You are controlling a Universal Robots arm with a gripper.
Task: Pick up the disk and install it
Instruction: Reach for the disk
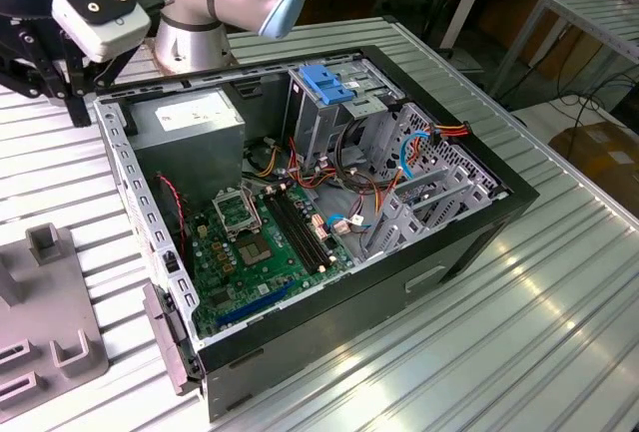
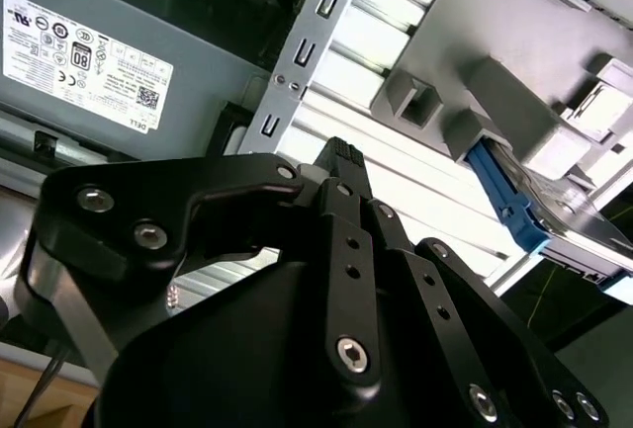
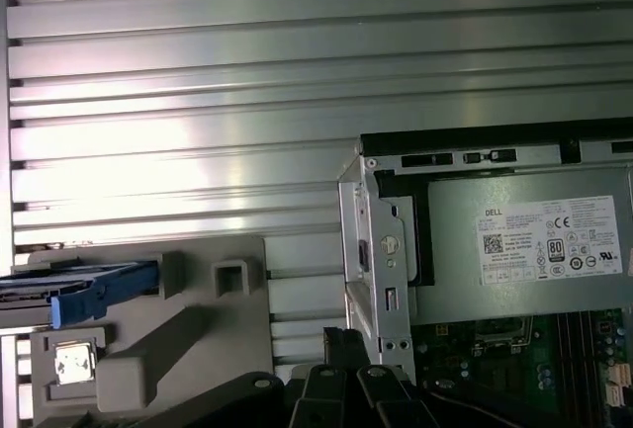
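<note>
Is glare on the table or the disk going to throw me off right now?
Exterior view: bright reflections streak the table on that view's right. First wrist view: a glare band washes the table slats near the disk, whose blue bracket reads clearly. Second wrist view: bright glare on the disk's metal.

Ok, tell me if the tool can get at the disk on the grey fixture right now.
Probably yes. The disk sits on the grey fixture outside the computer case with nothing over it. The tool hangs over the table between case and fixture, with nothing between it and the disk.
</note>
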